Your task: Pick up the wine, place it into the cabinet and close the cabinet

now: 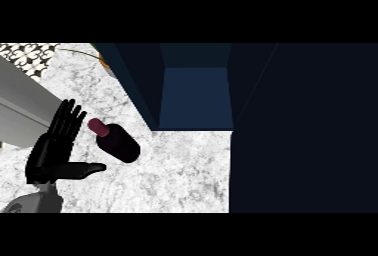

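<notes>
White marbled surface with grey veining. Dark wine bottle rests on it, red cap pointing up-left. Dark blue cabinet stands on the surface up-right of the bottle, open, interior visible. Patterned tile strip far up-left of the bottle, past the surface edge.

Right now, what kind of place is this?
Likely a kitchen: a white marble counter, a dark blue cabinet standing open, and a wine bottle standing by the left hand. Patterned tiles show at the top left.
</notes>
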